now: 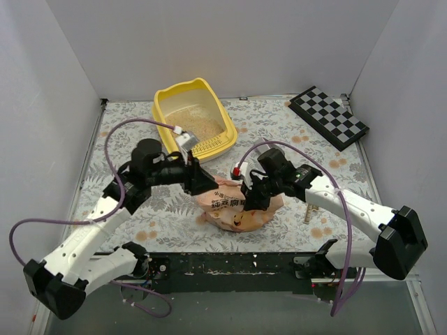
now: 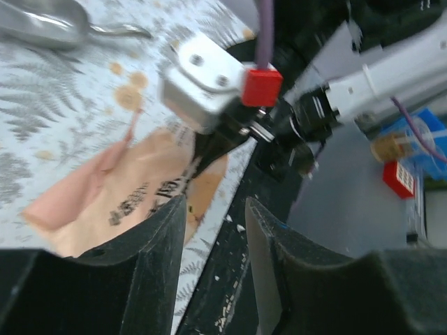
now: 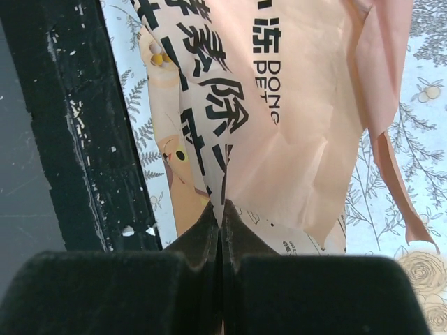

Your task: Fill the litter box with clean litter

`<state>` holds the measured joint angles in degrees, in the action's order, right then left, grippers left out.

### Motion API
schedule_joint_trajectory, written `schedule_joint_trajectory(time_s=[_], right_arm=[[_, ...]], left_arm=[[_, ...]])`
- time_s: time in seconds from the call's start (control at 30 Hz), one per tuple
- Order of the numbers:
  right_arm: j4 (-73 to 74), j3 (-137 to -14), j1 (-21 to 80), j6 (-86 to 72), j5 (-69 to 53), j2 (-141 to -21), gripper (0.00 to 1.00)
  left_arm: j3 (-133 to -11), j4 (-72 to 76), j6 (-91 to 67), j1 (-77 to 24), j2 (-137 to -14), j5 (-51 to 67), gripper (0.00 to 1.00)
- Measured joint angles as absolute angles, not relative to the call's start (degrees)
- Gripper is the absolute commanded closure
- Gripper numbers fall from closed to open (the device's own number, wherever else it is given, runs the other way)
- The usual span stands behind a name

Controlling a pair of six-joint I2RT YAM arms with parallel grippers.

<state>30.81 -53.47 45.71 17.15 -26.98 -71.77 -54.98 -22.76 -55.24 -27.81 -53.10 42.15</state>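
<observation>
litter box (image 1: 209,147) beyond left claw (image 1: 211,185), apart — right claw (image 1: 249,203) pinched on bag (image 1: 234,217)

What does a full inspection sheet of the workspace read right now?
Surface: floral-print table cover; pale specks on black front strip.
Job's things: yellow plastic litter box at rear, pale beige litter inside.
Clutter: crinkled orange-pink printed bag near front; silver metal scoop; black-and-white checkered board rear right.
Grippers: left gripper open, empty; right gripper shut on bag's edge.
Cables: purple cables loop off both arms.
Surroundings: plain white walls.
</observation>
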Motion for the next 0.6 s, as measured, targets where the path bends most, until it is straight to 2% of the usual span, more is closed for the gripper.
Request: schedule_joint_trajectory(time_s=[0.17,0.37,0.6], right_arm=[[32.3,-54.0,45.3,18.1,-29.4,-72.7,0.99],[31.3,-52.9,45.0,17.6,-30.0,-71.4,0.99],[30.2,-50.5,45.0,16.7,-30.3,-68.4,0.99]], left_arm=[[-52.4,-20.2,-47.5,-42.1,-59.9,38.0,0.45],[-46.4,-16.0,-37.4,-43.1,-61.2,35.6,0.37],[-40.0,-5.1,-31.7,-43.2,-61.2,34.2,0.34]])
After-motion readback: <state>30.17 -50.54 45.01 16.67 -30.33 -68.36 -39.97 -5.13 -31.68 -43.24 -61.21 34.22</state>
